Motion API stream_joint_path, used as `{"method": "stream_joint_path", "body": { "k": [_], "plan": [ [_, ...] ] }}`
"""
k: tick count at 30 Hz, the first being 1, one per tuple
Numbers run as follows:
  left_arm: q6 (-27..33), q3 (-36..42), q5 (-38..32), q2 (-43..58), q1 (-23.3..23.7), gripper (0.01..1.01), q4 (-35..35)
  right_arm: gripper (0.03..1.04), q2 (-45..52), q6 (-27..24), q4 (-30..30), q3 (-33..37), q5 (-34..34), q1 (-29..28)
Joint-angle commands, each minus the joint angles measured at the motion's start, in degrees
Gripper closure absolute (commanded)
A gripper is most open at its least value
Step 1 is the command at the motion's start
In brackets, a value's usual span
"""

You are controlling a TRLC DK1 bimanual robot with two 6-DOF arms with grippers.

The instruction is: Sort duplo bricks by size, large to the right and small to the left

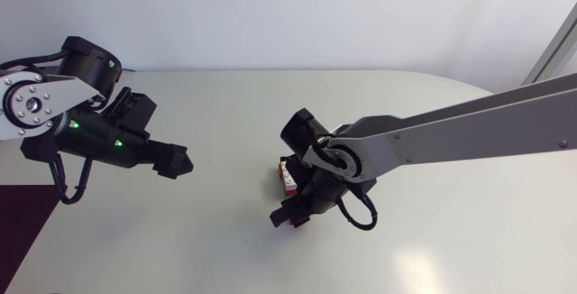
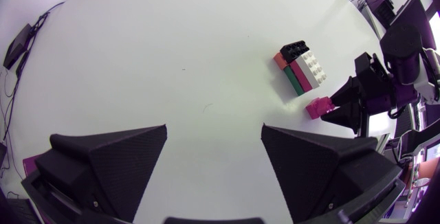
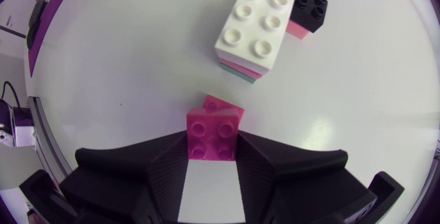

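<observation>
On the white table (image 1: pixel 225 105), the right gripper (image 3: pixel 213 143) is clamped on a small pink brick (image 3: pixel 214 131), a finger against each side; a second pink piece (image 3: pixel 221 104) may sit under it. Just ahead, a large white brick (image 3: pixel 256 21) tops a pink-and-green stack (image 2: pixel 297 80), with a small black brick (image 3: pixel 309 5) touching it. The left gripper (image 2: pixel 214 148) hangs well apart, fingers spread, holding nothing.

A robotics lab bench is being shown: a plain white table (image 1: pixel 225 105) is flanked by a left arm (image 1: pixel 41 105) at nine o'clock and a right arm (image 1: pixel 469 127) at three o'clock, with toy bricks (image 2: pixel 302 69) set out between.
</observation>
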Motion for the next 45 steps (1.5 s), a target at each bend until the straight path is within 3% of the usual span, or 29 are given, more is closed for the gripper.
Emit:
{"method": "stream_joint_path", "body": {
  "k": [1, 10, 21, 27, 28, 32, 33, 41, 45],
  "plan": [
    [1.3, -1.5, 1.3, -1.3, 1.4, 0.077, -0.6, 0.84, -1.4, -0.9, -1.1, 2.1, -0.1, 1.4],
    [2.8, -3.3, 1.9, -3.9, 3.4, 0.077, -0.6, 0.84, 1.1, -3.6, -4.7, 11.4, -0.6, 7.2],
    [7.4, -5.2, 2.5, -7.5, 9.7, 0.075, -2.8, 0.83, 18.5, -7.8, -13.4, 32.9, -3.6, 11.6],
    [9.2, -6.7, 3.0, -8.6, 11.5, 0.075, -3.0, 0.81, 23.5, -7.8, -17.5, 38.2, -3.6, 12.8],
    [9.2, -7.0, 3.1, -8.6, 11.5, 0.075, -2.9, 0.77, 24.1, -7.6, -17.8, 38.6, -3.6, 12.9],
    [9.2, -7.3, 3.4, -8.5, 11.4, 0.075, -2.8, 0.3, 25.6, -7.6, -20.4, 39.2, -3.6, 13.6],
    [9.2, -7.3, 3.4, -8.5, 11.4, 0.075, -2.7, 0.23, 25.8, -7.8, -20.7, 38.9, -3.6, 13.9],
    [8.8, -7.1, 3.5, -8.2, 8.9, 0.074, -2.8, 0.21, 24.7, -7.9, -20.0, 38.2, -3.5, 13.8],
    [8.8, -7.0, 3.8, -7.9, 4.0, 0.074, -3.3, 0.21, 18.4, -7.3, -18.8, 35.1, -2.9, 11.4]
  ]
}}
